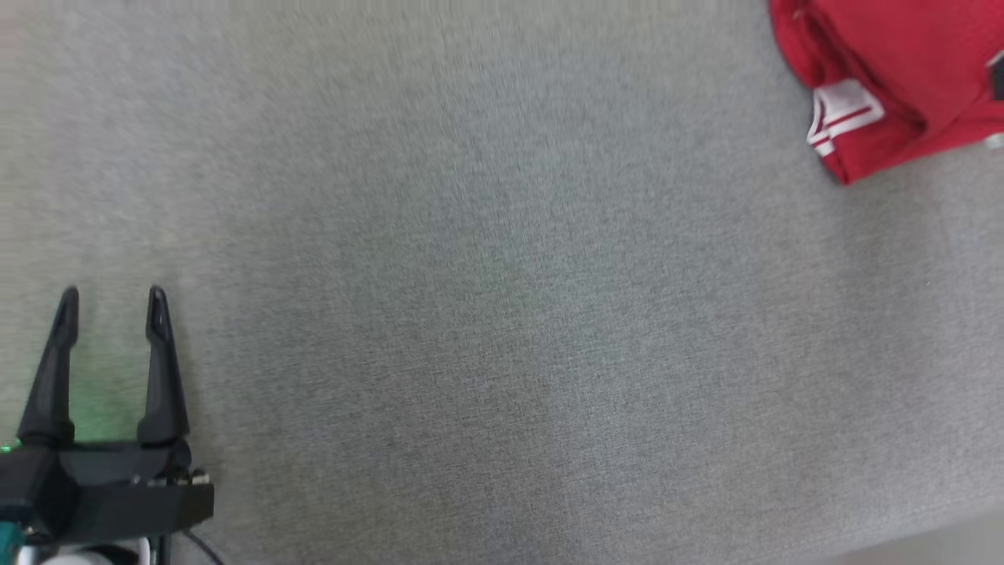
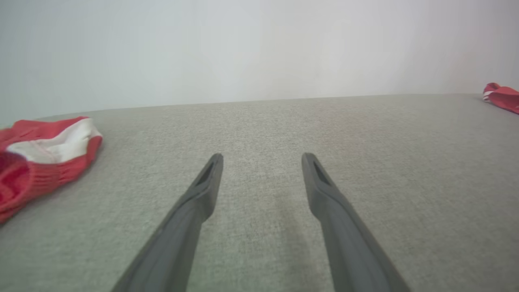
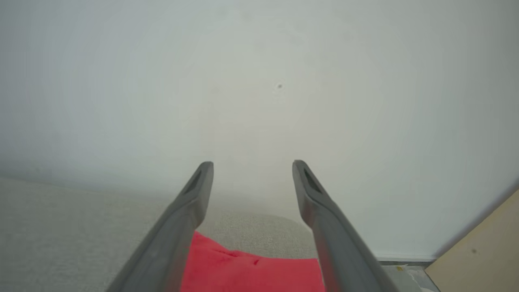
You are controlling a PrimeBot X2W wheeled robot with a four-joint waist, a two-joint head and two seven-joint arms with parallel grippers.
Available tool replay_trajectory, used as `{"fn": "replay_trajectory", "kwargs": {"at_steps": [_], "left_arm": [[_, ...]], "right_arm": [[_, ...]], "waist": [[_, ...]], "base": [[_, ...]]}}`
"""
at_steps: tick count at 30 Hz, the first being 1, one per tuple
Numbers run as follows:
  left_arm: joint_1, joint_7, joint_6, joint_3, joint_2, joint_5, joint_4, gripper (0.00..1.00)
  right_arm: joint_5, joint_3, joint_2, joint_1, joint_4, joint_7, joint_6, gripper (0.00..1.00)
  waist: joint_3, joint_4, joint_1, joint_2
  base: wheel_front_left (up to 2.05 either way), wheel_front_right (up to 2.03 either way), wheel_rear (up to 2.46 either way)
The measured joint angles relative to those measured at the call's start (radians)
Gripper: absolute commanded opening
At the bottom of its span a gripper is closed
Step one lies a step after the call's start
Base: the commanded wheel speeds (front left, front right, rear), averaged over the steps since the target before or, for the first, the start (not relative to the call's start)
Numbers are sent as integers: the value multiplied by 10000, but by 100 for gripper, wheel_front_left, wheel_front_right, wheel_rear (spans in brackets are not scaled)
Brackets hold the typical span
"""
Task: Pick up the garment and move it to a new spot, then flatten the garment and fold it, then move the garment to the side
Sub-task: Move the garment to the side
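Picked out the left pincer (image 1: 114, 302) at the lower left of the head view, released, two dark fingers spread wide and empty, pointing up over the grey fabric table (image 1: 502, 314). Caught a green glow (image 1: 102, 408) on the cloth between those fingers. Found the red garment (image 1: 886, 78) up in the far right corner of that view, bunched, white stripes showing on one folded edge, well apart from the left pincer. Switched to the left wrist view: spread fingers hovering above the grey weave, pale wall (image 2: 259, 48) behind, the red garment (image 2: 502, 97) small at the far right edge of the table. Noted off to the left a second garment (image 2: 44, 158), red with a broad white band, lying on the table well clear of the fingertips. Over to the right wrist view: right pincer (image 3: 252, 168) released too, fingers standing wide apart, clamped on nothing, aimed at the blank pale wall. Spotted the red garment (image 3: 251, 267) lying below, between the two fingers, near the table's edge; not in contact with the fingers. Glimpsed a strip of floor (image 3: 405, 271) and a tan panel (image 3: 482, 251) at the lower right.
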Motion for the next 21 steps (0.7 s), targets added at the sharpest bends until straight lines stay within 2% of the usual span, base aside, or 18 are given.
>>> {"fn": "replay_trajectory", "kwargs": {"at_steps": [9, 21], "left_arm": [[600, -169, 46, 138, -268, -209, 706, 100], [1118, -230, 73, 209, -600, -286, 1174, 100]], "right_arm": [[-236, -934, 1087, 2775, -2535, -12, 0, 100], [-738, -1724, 2326, 6453, -4608, -12, 0, 100]], "waist": [[-1380, 282, -1, -1], [-2995, 775, -3, -2]], "base": [[0, 0, 0], [0, 0, 0]]}}
